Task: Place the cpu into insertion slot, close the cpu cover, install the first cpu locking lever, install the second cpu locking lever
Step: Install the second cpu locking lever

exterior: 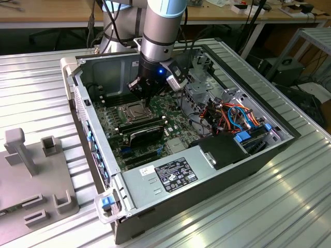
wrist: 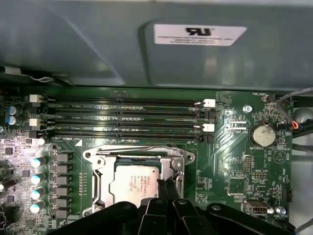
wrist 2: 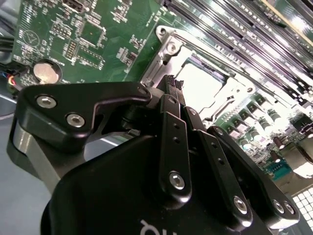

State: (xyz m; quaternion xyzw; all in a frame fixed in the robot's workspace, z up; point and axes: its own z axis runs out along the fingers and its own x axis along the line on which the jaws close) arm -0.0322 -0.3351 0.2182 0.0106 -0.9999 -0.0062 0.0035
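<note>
The cpu (wrist: 132,183) lies flat in the insertion slot, its silver top showing through the window of the cpu cover (wrist: 100,178), which lies down over it. The slot's metal rim (wrist: 93,155) frames both on the green motherboard. My gripper (wrist: 165,188) is shut, fingertips pressed together at the cover's edge beside the cpu. In the second wrist view the black fingers (wrist 2: 168,112) converge just over the cpu (wrist 2: 205,85) and the cover (wrist 2: 161,63). From the exterior view, the gripper (exterior: 146,101) hangs directly over the socket (exterior: 135,109) inside the open computer case.
Long black memory slots (wrist: 127,115) run beside the socket, and a coin battery (wrist: 263,134) sits on the board. A black-finned card (exterior: 147,132), the power supply (exterior: 170,173) and coloured cables (exterior: 238,116) crowd the case. A grey fixture (exterior: 31,170) stands at the exterior view's left.
</note>
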